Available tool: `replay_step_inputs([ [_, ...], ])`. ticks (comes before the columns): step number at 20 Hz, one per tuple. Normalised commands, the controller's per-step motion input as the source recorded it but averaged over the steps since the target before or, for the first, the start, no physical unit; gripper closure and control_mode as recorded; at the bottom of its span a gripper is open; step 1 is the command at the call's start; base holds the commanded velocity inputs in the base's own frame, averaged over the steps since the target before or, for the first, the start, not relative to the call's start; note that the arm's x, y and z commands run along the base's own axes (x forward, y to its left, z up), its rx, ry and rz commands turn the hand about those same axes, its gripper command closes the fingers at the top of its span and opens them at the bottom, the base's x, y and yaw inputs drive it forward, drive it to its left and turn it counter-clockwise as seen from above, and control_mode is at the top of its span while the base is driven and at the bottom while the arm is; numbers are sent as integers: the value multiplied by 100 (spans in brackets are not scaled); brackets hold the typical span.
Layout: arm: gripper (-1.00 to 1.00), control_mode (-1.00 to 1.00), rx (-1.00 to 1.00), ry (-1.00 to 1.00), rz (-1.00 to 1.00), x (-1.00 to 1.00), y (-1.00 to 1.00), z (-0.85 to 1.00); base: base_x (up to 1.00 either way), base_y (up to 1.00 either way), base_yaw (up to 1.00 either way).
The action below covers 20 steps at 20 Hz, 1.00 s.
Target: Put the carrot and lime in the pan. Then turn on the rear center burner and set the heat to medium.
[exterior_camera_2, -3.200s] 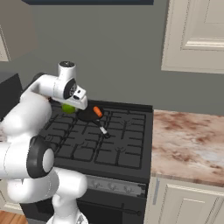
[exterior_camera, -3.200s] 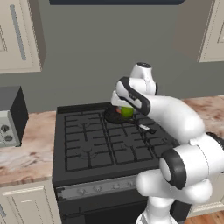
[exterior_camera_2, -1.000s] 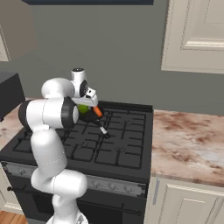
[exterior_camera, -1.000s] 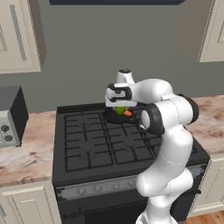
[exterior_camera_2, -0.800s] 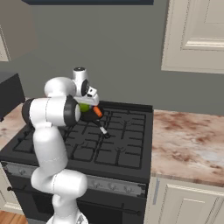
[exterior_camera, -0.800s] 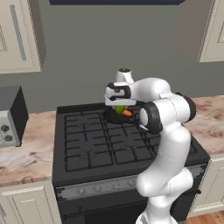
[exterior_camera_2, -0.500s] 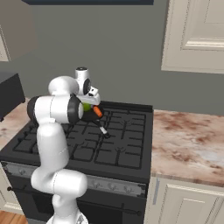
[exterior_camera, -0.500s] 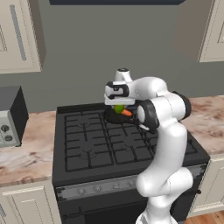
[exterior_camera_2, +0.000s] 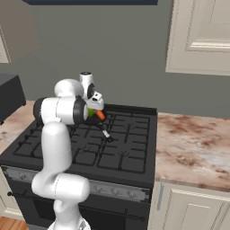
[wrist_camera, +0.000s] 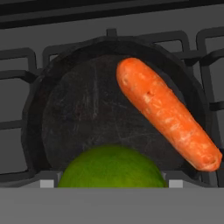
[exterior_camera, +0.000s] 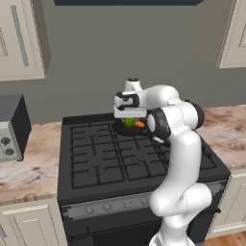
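1. While the gripper (exterior_camera: pixel 129 115) hangs just above the pan (wrist_camera: pixel 43 131) at the back of the stove (exterior_camera: pixel 96 163), its jaws are closed on the lime and hold it.
2. Between the fingers, the lime (wrist_camera: pixel 111 168) is held just above the pan, at the near edge of the hand view.
3. The carrot (wrist_camera: pixel 166 111) lies in the pan beyond the lime and off to one side of the gripper, slanting across the pan floor with its thin end over the rim.
4. Judged from this, only the carrot is already in the pan, so the lime has still to be lowered and released before the burner step; the knobs would be on the stove's front panel (exterior_camera: pixel 139 202), well below and in front of the gripper.
5. The lime looks firm, smooth and round, so it would probably roll if nudged; a grasp across its middle would suit it.
6. The carrot looks stiff and light, best taken across its thicker half.
7. The pan seems rigid and light; its thin handle (exterior_camera_2: pixel 104 132) reaches away from the gripper toward the stove's front, so a bump there could turn it.
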Motion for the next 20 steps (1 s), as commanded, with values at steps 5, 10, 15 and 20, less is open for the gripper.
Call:
replay_step_inputs([
  [5, 100, -100, 0, 0, 0, 1, 0, -27, 0, 0, 0],
  [10, 100, -100, -3, 0, 0, 6, 0, -26, 0, 0, 0],
  [15, 100, -100, -2, 0, 0, 8, 0, -8, 0, 0, 0],
  [20, 100, -100, 0, 0, 0, 10, 0, 0, 0, 0, 0],
])
